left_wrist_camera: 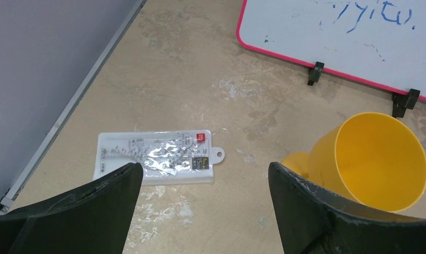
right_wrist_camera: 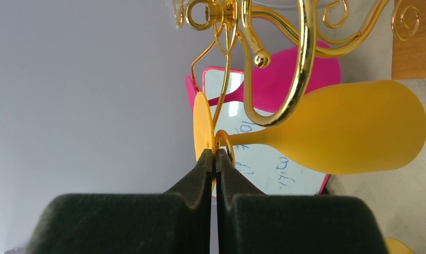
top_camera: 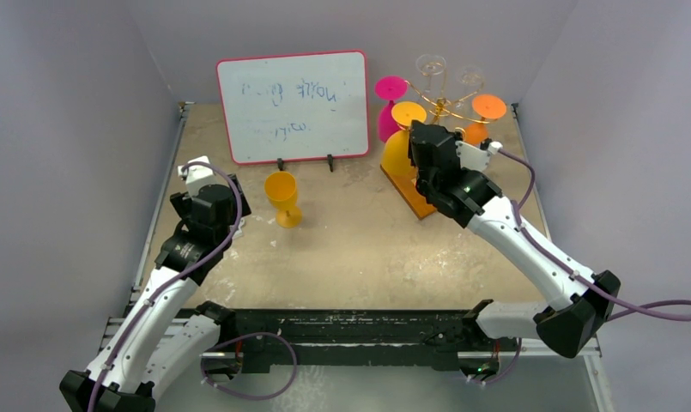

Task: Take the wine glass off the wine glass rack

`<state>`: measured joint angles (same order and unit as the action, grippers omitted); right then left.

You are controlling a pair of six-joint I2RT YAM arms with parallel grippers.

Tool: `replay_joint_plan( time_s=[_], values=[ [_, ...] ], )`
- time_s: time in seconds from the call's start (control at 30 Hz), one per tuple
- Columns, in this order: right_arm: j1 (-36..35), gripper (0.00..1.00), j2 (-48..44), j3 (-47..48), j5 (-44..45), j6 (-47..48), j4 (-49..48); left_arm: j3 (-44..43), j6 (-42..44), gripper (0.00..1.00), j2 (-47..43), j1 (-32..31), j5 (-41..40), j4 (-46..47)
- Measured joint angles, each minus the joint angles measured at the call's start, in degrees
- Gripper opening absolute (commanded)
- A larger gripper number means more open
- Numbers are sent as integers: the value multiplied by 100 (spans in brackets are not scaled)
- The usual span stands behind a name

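Yellow matte plastic wine glass (right_wrist_camera: pixel 348 127) hangs upside down on the gold wire rack with curled scroll arms (right_wrist_camera: pixel 301 69). Its smooth rounded bowl lies just beyond and to the right of the right claw (right_wrist_camera: pixel 215 156), and its thin flat disc foot sits right at the tips. That claw's black foam pads (right_wrist_camera: pixel 147 222) are pressed together with the thin foot between them. The left claw (left_wrist_camera: pixel 205 172) is spread wide, with a second yellow cup-shaped glass (left_wrist_camera: pixel 377 159) beside its right finger.

Your left end effector (left_wrist_camera: pixel 205 170) hangs wide open over the bench (left_wrist_camera: pixel 200 63). A flat clear plastic packet (left_wrist_camera: pixel 157 157) lies just past its left finger. A yellow goblet (left_wrist_camera: pixel 374 159) stands beside the right finger, near the red-framed whiteboard (left_wrist_camera: pixel 348 37).
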<state>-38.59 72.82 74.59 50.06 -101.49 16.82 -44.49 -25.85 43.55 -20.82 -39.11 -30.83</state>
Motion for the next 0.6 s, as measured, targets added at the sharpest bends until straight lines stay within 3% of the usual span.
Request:
replay_joint_plan(
  time_s=[0.2,0.6],
  values=[
    [-13,0,48,299,57,-173,282,17,0,88,11,0,20,0],
    [-105,0,374,647,260,-1445,1086,17,2,88,28,0,37,0]
  ],
)
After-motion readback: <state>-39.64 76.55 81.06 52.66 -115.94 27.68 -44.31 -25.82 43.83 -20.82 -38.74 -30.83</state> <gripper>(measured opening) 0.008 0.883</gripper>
